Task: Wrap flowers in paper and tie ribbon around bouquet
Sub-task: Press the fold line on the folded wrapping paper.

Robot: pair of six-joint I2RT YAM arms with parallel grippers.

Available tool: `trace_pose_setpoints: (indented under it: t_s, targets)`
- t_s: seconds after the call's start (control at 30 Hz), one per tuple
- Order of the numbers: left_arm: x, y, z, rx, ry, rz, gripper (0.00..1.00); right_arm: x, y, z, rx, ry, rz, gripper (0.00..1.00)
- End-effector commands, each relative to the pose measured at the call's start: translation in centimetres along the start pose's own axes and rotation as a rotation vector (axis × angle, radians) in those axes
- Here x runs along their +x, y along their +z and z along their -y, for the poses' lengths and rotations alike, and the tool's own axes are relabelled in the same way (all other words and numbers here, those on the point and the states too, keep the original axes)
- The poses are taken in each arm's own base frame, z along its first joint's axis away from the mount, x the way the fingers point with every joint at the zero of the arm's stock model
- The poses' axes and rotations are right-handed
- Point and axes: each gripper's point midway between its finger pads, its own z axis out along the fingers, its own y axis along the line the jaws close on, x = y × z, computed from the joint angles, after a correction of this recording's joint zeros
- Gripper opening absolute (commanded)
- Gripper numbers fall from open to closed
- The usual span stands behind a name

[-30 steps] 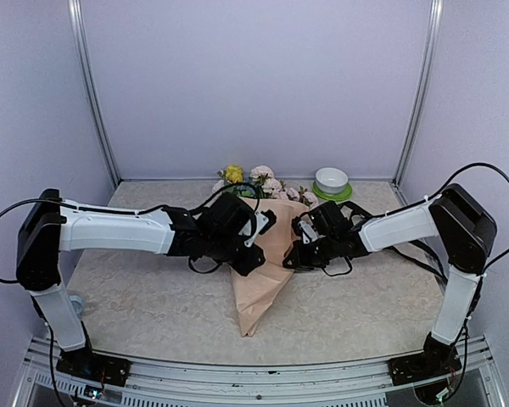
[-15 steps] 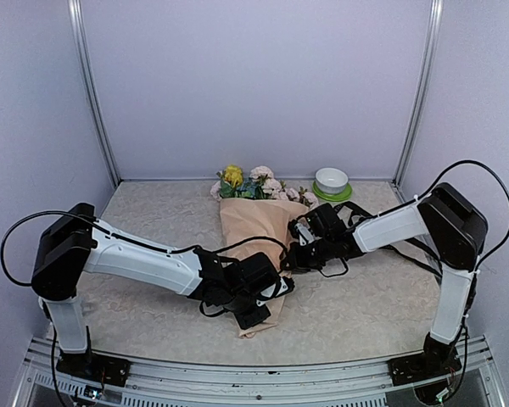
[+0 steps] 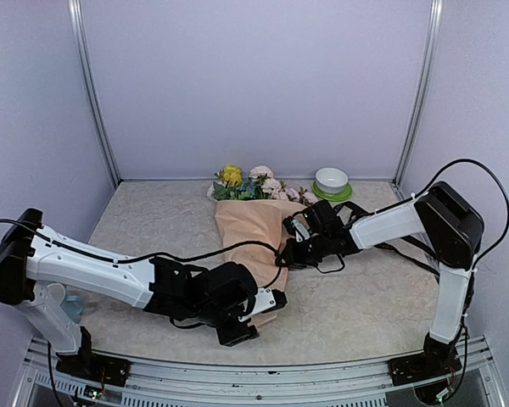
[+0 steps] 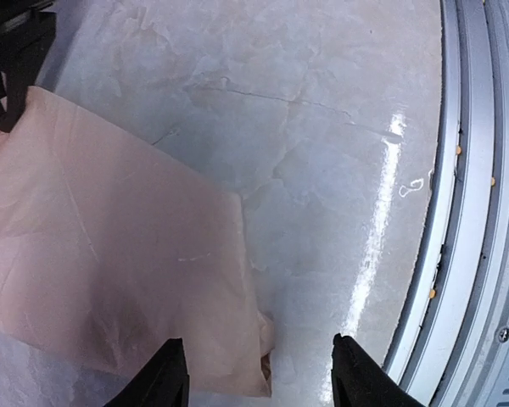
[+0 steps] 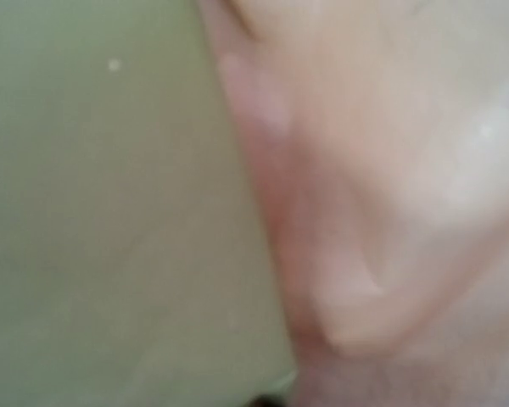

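Wrapped flowers lie on the bench, no ribbon around them; tying remains. Left hand hangs released above the paper tip, right hand clenched at its edge.

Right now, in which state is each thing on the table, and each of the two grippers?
Bouquet in a peach-tan paper cone: lying flat, wrapped, no ribbon visible on it.
Pink, blue and yellow flowers: sticking out of the cone's wide far end.
Left gripper: open, at the cone's narrow tip.
Right gripper: shut, at the cone's right edge.
White bowl: upright on a green plate.
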Motion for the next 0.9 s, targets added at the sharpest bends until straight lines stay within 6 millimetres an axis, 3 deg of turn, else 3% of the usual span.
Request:
trace_pose_setpoints:
  t_s: [0.0,0.17,0.3,0.5,0.6,0.77,0.87]
  targets:
    - [0.8,-1.0,-0.8,-0.033,-0.028,0.036,0.58,-0.8,0.4,-0.6,-0.034,-0.009,0.002,0.00]
    - [3.4,-0.2,-1.1,-0.067,-0.027,-0.004,0.59,-0.7,0.9,-1.8,-0.064,-0.025,-0.008,0.00]
    - [3.8,0.2,-1.2,-0.078,-0.036,-0.016,0.56,-0.5,1.4,-2.9,-0.094,-0.040,-0.017,0.00]
    - [2.3,-0.6,-2.1,-0.165,-0.059,0.047,0.53,0.2,2.1,-3.2,-0.112,-0.029,-0.030,0.00]
    - [0.8,-1.3,-1.2,-0.175,-0.030,0.111,0.54,0.4,2.1,-3.2,-0.113,-0.024,-0.029,0.00]
    - [1.5,-0.6,-2.2,-0.260,-0.031,0.076,0.54,0.3,1.8,-3.0,-0.100,-0.024,-0.017,0.00]
    - [0.2,-0.9,-1.7,-0.244,-0.042,0.112,0.54,0.2,1.7,-2.9,-0.094,-0.024,-0.013,0.00]
